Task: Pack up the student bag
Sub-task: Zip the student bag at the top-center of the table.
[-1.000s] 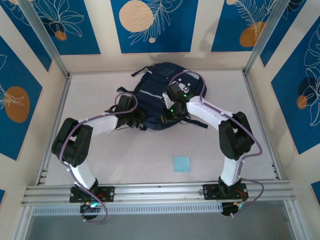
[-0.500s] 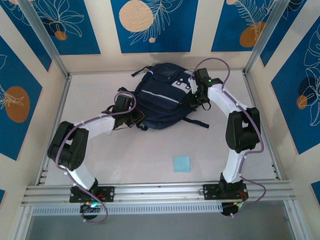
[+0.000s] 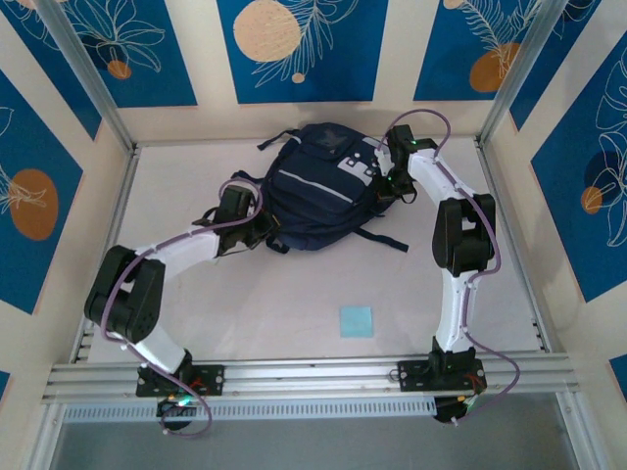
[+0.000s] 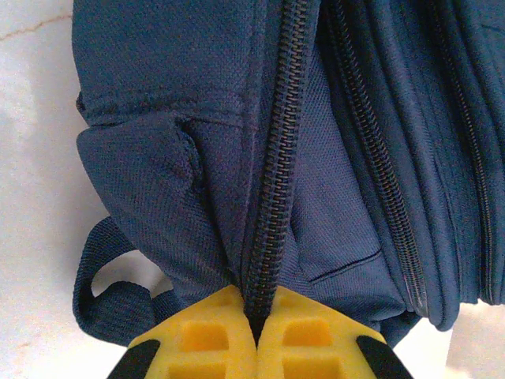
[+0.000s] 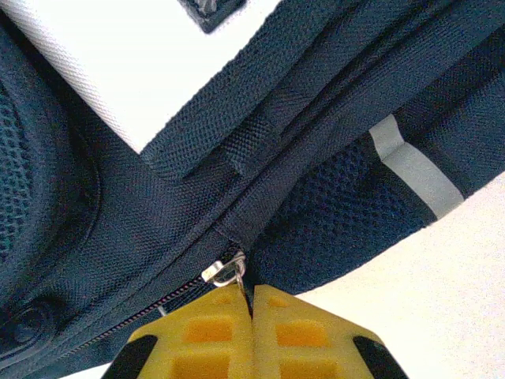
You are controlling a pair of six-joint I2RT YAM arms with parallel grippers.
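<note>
The student bag (image 3: 315, 196), dark navy with a grey stripe and white patches, lies at the back middle of the table. My left gripper (image 3: 265, 228) is at its lower left corner. In the left wrist view the yellow fingers (image 4: 197, 335) are shut, pinching the bag's (image 4: 158, 158) closed zipper seam (image 4: 276, 158). My right gripper (image 3: 384, 182) is at the bag's upper right side. In the right wrist view this gripper (image 5: 251, 290) is shut on the tab of the metal zipper pull (image 5: 223, 272) at the end of a zipper on the bag (image 5: 118, 221).
A small light blue square (image 3: 356, 320) lies flat on the white table (image 3: 196, 294) near the front, between the arm bases. Black straps (image 3: 384, 238) trail from the bag toward the right. Walls and metal posts enclose the table on three sides.
My right gripper has swung from over the bag's middle to its upper right side, staying shut. The left arm has hardly moved, still gripping the bag's corner.
</note>
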